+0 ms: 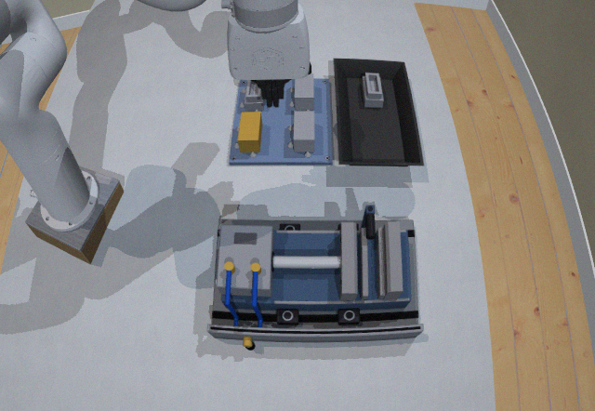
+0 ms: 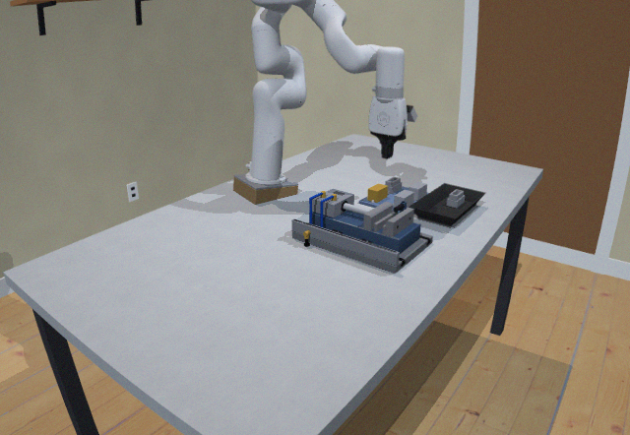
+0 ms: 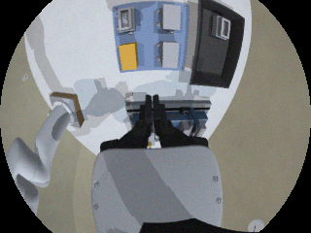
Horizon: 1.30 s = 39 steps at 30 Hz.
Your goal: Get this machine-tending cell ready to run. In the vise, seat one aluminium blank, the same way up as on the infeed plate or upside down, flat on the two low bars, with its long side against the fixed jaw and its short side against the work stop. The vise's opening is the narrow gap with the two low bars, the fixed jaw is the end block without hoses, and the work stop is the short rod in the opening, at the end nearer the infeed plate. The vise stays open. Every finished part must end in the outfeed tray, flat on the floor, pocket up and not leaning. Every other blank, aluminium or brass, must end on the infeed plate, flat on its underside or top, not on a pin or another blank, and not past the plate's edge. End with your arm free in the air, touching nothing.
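Fingers of the gripper (image 2: 386, 154) are seen pressed together on nothing, high above the infeed plate (image 1: 277, 123); only the exterior view reveals that height. One finished part (image 1: 373, 89) lies pocket-up in the outfeed tray (image 1: 413, 123) near the table's far edge. Another finished part (image 1: 253, 95), a brass blank (image 1: 250, 131) and two aluminium blanks (image 1: 303, 131) rest on the plate. The vise (image 1: 349, 260) opening holds no blank.

The arm's wrist hides part of the infeed plate (image 1: 273, 132).
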Each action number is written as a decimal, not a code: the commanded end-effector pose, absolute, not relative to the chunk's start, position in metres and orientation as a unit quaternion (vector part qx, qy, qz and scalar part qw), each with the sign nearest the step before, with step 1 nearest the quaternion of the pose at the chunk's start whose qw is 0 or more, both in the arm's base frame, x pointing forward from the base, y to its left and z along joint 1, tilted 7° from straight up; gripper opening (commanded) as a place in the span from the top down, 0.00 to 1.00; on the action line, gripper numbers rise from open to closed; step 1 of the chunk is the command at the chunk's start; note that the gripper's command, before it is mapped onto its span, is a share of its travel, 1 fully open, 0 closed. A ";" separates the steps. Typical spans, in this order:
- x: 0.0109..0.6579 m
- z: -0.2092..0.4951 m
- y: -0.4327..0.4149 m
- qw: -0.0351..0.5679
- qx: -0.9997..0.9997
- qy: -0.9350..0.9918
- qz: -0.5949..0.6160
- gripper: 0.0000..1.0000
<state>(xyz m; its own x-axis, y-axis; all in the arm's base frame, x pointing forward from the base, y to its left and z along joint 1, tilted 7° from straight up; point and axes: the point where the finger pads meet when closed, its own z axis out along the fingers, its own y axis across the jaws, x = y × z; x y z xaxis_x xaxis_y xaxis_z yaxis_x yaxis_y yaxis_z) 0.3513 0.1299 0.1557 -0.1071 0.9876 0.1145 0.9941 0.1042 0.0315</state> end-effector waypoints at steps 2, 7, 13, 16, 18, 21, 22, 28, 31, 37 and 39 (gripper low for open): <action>0.353 0.151 0.131 0.031 -0.667 -0.742 -0.052 1.00; 0.353 0.141 0.132 0.031 -0.667 -0.742 -0.052 1.00; 0.354 0.129 0.133 0.031 -0.667 -0.742 -0.052 1.00; 0.354 0.124 0.134 0.031 -0.667 -0.742 -0.052 1.00; 0.354 0.124 0.134 0.031 -0.667 -0.742 -0.052 1.00; 0.354 0.120 0.134 0.031 -0.667 -0.742 -0.052 1.00; 0.354 0.119 0.135 0.031 -0.667 -0.742 -0.052 1.00; 0.354 0.115 0.135 0.031 -0.667 -0.742 -0.052 1.00; 0.354 0.114 0.135 0.031 -0.667 -0.742 -0.052 1.00; 0.354 0.113 0.135 0.031 -0.667 -0.742 -0.052 1.00; 0.354 0.113 0.135 0.031 -0.667 -0.742 -0.052 1.00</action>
